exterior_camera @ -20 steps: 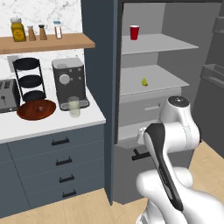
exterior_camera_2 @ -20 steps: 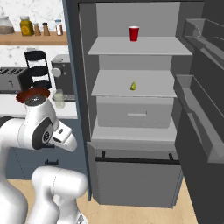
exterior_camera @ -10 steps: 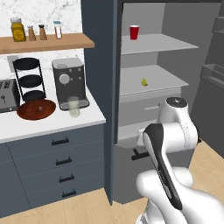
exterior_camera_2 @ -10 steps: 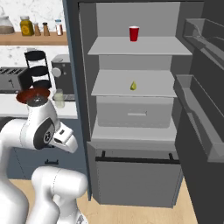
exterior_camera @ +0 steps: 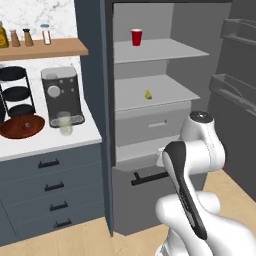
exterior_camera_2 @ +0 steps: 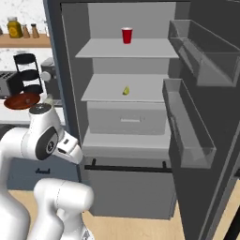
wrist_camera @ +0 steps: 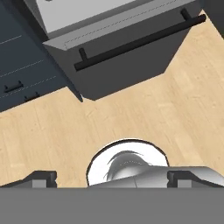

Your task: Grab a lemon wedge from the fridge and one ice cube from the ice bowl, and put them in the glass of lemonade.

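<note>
The fridge [exterior_camera: 165,86] [exterior_camera_2: 140,83] stands open with its door swung to the right. On its middle shelf lies the tiny yellow lemon wedge [exterior_camera: 148,94] [exterior_camera_2: 125,91]. To the left, on the counter, the reddish-brown ice bowl [exterior_camera: 22,127] [exterior_camera_2: 21,101] sits next to the glass of lemonade [exterior_camera: 64,123]. An ice cube is too small to make out. My gripper [wrist_camera: 111,179] hangs low before the fridge, pointing down at the wooden floor. Its fingertips [wrist_camera: 42,179] stand wide apart, open and holding nothing.
A red cup [exterior_camera: 136,37] [exterior_camera_2: 126,35] stands on the top shelf. A coffee machine [exterior_camera: 62,95], a black tiered rack [exterior_camera: 15,90] and a toaster [exterior_camera_2: 8,83] crowd the counter. Door bins [exterior_camera_2: 187,122] jut out at right. The bottom drawer's black handle [wrist_camera: 135,41] lies below the hand.
The whole picture has shifted left in both base views, so the base has moved. The arm keeps its pose and the gripper stays open.
</note>
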### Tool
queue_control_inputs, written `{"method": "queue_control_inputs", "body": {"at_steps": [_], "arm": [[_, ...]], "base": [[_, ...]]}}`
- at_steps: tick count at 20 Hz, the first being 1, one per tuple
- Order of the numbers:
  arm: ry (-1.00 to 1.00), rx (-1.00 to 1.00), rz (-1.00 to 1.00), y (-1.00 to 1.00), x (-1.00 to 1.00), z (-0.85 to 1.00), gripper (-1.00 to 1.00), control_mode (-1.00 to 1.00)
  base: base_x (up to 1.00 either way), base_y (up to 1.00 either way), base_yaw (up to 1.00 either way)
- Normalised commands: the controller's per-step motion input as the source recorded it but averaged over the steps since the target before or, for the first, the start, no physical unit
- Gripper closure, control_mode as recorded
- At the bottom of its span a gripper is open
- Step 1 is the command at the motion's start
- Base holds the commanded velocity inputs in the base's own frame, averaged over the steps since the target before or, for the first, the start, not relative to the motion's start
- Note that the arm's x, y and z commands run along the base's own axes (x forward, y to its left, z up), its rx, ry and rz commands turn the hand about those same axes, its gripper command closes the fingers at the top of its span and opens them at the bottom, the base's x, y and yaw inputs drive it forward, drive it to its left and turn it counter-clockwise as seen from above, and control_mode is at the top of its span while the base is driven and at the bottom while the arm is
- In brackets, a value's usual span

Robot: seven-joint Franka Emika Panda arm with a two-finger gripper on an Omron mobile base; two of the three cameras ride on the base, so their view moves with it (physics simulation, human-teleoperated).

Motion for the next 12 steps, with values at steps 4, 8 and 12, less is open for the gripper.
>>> {"method": "queue_control_inputs", "body": {"at_steps": [4,8,12], "arm": [[0.00,0.00,0.00,0.00,0.00,0.00,-1.00,1.00],[0.00,0.00,0.00,0.00,0.00,0.00,-1.00,1.00],[0.00,0.00,0.00,0.00,0.00,0.00,-1.00,1.00]], "base": [[0.01,-0.38,0.02],[0.19,-0.18,0.06],[0.50,-0.35,0.10]]}}
